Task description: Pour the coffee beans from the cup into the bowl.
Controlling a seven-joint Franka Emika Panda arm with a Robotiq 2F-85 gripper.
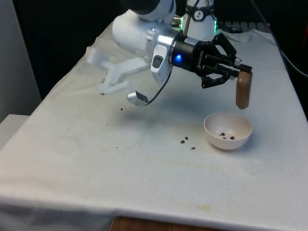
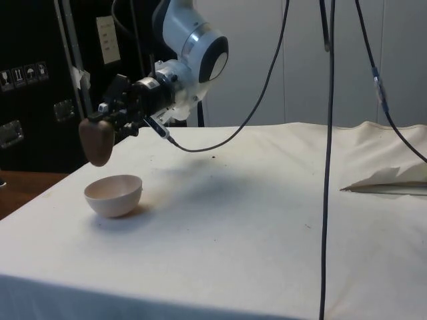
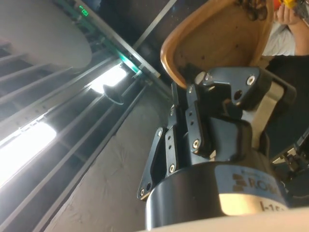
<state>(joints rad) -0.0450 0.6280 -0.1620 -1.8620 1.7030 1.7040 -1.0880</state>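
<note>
Pouring still under way: fingers (image 1: 239,69) clamp the brown cup (image 1: 243,91) tipped mouth-down over the white bowl (image 1: 227,131), few beans (image 1: 226,136) inside (several strays (image 1: 186,141) on the surface left of it), others still in the cup.

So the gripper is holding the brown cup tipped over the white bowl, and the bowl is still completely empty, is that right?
Not quite. The gripper does hold the brown cup tipped above the white bowl, but the bowl is not empty: the front view shows a few coffee beans lying inside it, and a few more on the cloth beside it.
</note>
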